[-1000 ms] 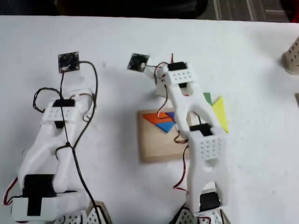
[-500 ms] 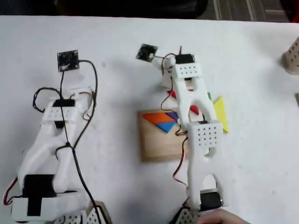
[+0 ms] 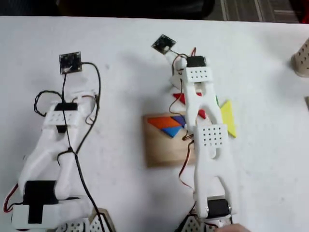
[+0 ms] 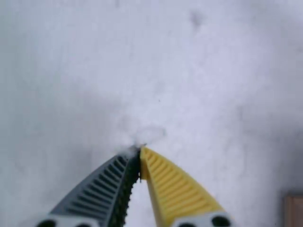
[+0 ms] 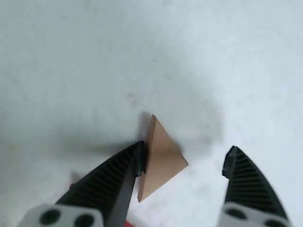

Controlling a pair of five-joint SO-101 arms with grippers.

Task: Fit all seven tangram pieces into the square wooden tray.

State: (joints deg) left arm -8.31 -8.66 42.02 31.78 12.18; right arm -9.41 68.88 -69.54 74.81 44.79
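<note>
Tangram triangle (image 5: 161, 161), tan, is seen on desk (image 5: 71, 56) betw. right jaws, spread wide, nothing gripped. Right arm (image 3: 212, 140) is stretched beyond tray (image 3: 161, 150); red piece (image 3: 179, 98) partly hidden under it. Left jaws pressed together, empty.

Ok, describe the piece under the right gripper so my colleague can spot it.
Find the wooden tray mid-table; the right arm stretches past its far right corner. There, on the white table between the right gripper's open fingers, lies a small triangle, close against one finger. It is plain tan, unlike the red piece and yellow piece nearby.
</note>
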